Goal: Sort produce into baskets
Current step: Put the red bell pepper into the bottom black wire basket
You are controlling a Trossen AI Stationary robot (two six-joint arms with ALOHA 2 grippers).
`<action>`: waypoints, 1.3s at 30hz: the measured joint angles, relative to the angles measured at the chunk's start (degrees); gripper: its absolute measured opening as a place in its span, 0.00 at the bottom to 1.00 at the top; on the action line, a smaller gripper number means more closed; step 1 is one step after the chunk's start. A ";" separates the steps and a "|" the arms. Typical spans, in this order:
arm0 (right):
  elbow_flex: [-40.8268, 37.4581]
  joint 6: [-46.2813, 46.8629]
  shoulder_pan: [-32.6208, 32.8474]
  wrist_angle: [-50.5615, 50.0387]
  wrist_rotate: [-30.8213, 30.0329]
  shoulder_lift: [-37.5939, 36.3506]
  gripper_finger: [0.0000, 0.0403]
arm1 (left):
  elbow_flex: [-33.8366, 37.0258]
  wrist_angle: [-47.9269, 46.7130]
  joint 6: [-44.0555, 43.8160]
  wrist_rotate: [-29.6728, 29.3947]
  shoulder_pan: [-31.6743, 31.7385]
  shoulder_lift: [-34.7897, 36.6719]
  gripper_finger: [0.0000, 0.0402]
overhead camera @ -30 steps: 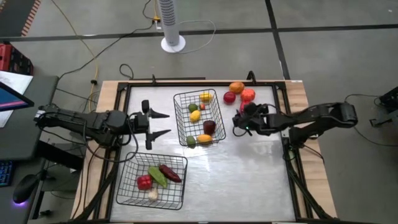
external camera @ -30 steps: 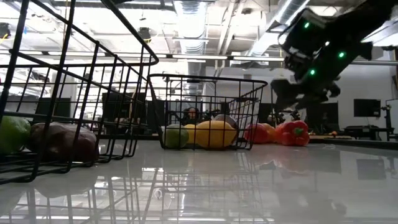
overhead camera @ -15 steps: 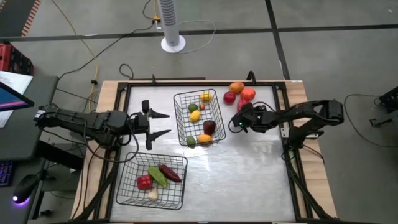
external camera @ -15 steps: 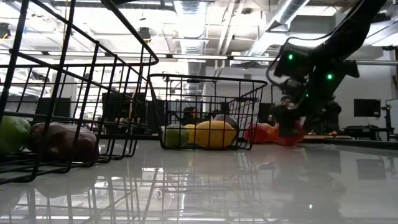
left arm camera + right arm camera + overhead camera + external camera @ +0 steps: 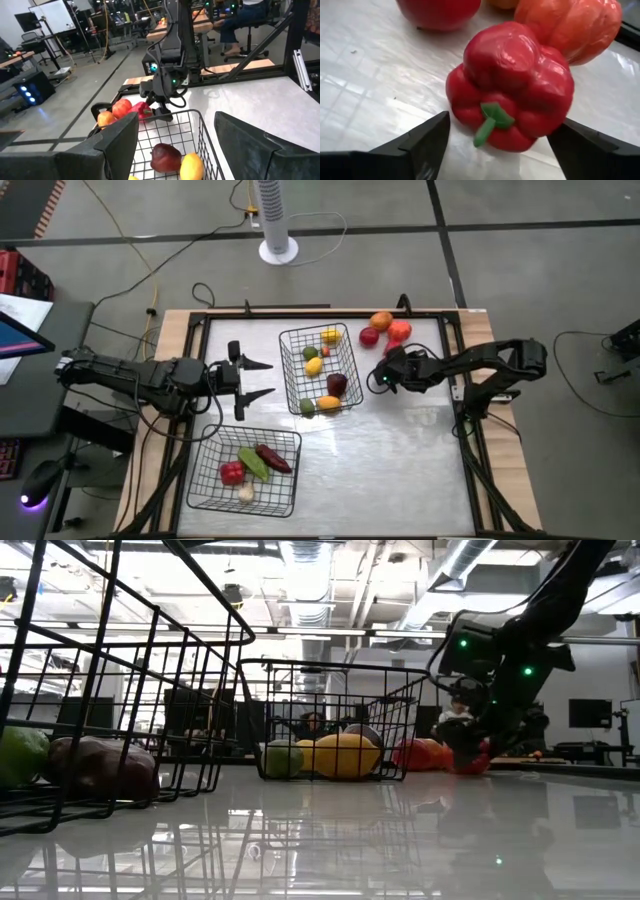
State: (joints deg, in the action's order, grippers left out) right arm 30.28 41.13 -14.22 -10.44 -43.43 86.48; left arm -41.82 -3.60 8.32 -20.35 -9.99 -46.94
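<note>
Fingers of the right gripper are spread wide either side of a red pepper, not yet touching it, on the table beside the far basket. The left gripper hangs open, nothing between its fingers.

Red pepper fills right tool gap — orange fruit crowds behind.

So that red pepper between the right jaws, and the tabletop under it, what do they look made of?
The red pepper looks like moulded plastic or vinyl with a glossy finish: smooth skin, sharp highlights, a uniform green stem. Hard or soft, I cannot tell. The tabletop looks like a white, semi-gloss sheet, perhaps laminate or film: it reflects the baskets in the low view and shows faint crease lines.
</note>
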 joint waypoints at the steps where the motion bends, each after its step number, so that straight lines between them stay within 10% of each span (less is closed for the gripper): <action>1: 0.00 -0.66 -0.01 0.00 0.02 -0.01 0.83 | 0.00 0.00 -0.02 -0.01 -0.01 0.00 0.62; 20: 0.09 -3.69 5.03 -4.62 -0.12 -12.20 0.40 | 0.00 0.07 -0.04 -0.03 0.00 0.00 0.62; 39: 0.09 -36.23 11.17 2.90 -0.30 -1.49 0.64 | 0.00 0.59 -0.02 -0.03 0.01 0.00 0.62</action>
State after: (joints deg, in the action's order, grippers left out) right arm 30.37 4.90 -3.05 -7.54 -43.73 84.99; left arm -41.82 -3.01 8.30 -20.39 -9.98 -46.94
